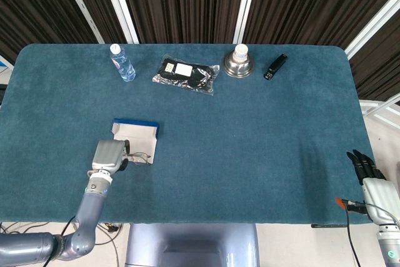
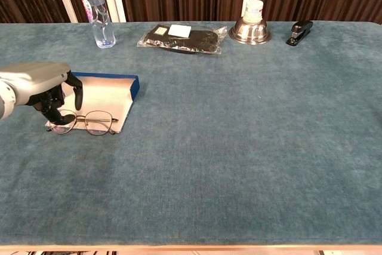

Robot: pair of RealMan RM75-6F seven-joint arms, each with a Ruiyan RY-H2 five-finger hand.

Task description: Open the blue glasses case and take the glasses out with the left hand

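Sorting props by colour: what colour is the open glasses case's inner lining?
Pale beige lining on the glasses case, blue edge; clearest in chest view.

Both views are evenly and brightly lit from overhead, everything sharp. Only soft, faint shadows are seen on the tabletop (image 1: pixel 250 129), with a small glare spot on the metal bowl (image 2: pixel 250 28).
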